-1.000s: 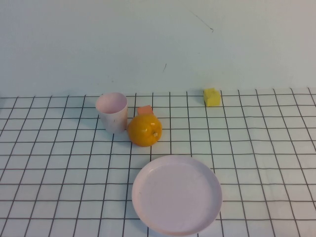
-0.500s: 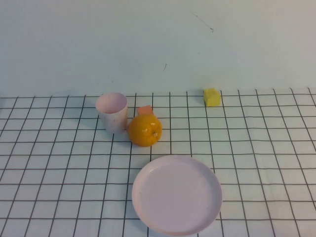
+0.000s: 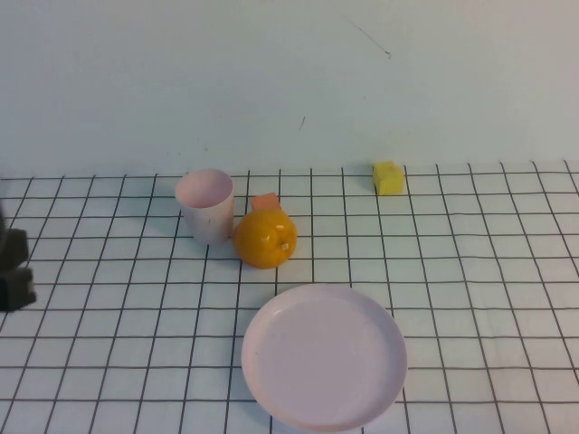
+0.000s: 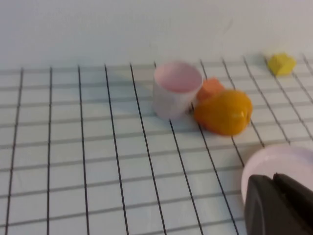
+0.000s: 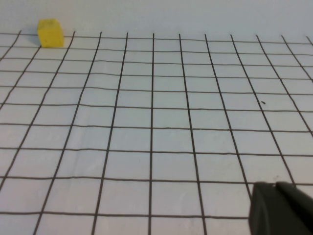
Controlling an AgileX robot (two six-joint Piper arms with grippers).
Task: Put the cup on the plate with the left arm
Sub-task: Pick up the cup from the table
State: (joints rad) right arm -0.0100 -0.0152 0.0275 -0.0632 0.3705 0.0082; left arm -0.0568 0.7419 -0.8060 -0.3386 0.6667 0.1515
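The pale pink cup (image 3: 205,204) stands upright on the checked cloth, touching or nearly touching the orange fruit (image 3: 266,239) on its right. It also shows in the left wrist view (image 4: 176,89). The large pink plate (image 3: 324,355) lies near the front, empty; its rim shows in the left wrist view (image 4: 274,159). My left gripper (image 3: 14,271) is at the far left edge, well left of the cup; in its wrist view (image 4: 273,182) the fingers are together and hold nothing. My right gripper (image 5: 275,188) is shut and empty over bare cloth; it is out of the high view.
A small orange block (image 3: 265,202) sits behind the fruit. A yellow cube (image 3: 389,177) lies at the back right, also in the right wrist view (image 5: 50,33). A pale wall rises behind the table.
My left gripper has come into the high view at the far left edge. The cup, fruit and plate have not moved.
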